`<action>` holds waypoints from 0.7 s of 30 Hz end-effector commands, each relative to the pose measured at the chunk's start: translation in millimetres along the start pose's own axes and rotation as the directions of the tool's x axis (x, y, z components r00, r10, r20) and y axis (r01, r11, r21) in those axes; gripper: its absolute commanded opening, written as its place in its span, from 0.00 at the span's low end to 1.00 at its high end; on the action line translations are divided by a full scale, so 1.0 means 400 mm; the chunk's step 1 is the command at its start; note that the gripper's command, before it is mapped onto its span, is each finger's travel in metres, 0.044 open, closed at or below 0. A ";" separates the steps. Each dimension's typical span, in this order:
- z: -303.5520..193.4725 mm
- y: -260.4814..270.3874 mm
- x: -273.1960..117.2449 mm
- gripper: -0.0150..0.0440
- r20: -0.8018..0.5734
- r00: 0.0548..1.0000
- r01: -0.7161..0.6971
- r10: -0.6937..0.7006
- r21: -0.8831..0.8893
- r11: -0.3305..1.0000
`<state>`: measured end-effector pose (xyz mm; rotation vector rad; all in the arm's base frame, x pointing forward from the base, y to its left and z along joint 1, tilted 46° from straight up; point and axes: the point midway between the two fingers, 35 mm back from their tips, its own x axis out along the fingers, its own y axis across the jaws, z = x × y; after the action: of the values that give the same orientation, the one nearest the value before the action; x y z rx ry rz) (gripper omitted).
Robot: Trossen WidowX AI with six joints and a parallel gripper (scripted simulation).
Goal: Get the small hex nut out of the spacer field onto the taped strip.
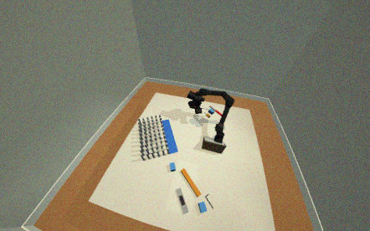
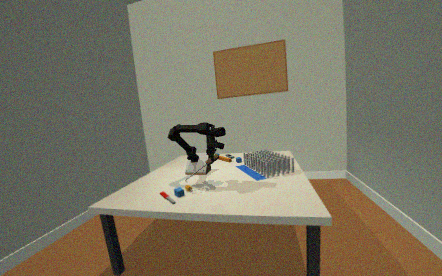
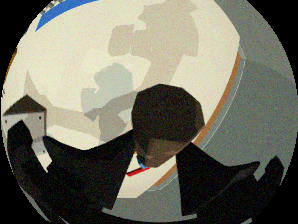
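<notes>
My gripper (image 1: pixel 198 110) (image 2: pixel 212 158) (image 3: pixel 157 135) is shut on a tool with a dark brown faceted handle (image 3: pixel 167 112). The tool's thin shaft slants down from the fingers to the left in the exterior view, above the table. The gripper is well away from the standing metal spacers (image 1: pixel 152 138) (image 2: pixel 268 163), on the other side of the blue taped strip (image 1: pixel 170 136) (image 2: pixel 250 172) (image 3: pixel 65 12). The spacers look upright in rows. The hex nut cannot be made out in any view; the spacers are too small and dense to see between.
Near the arm's side lie a red-handled tool (image 1: pixel 218 113) (image 2: pixel 166 196), a blue block (image 1: pixel 211 111) (image 2: pixel 179 192) and a small yellow piece (image 1: pixel 208 115) (image 2: pixel 189 188). Beyond the base are an orange bar (image 1: pixel 190 182), a grey piece (image 1: pixel 179 195), blue blocks (image 1: pixel 172 166) (image 1: pixel 202 207) and a bent black rod (image 1: pixel 210 202).
</notes>
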<state>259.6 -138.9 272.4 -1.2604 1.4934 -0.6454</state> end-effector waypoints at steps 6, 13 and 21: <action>0.031 0.040 -0.018 0.25 0.073 0.997 -0.058 0.037 0.304 0.951; 0.052 0.068 -0.030 0.25 0.123 0.990 -0.120 0.065 0.512 0.851; 0.075 0.101 -0.046 0.25 0.181 0.979 -0.199 0.098 0.707 0.679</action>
<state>269.3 -109.8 240.0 -0.6397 1.0940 -0.8879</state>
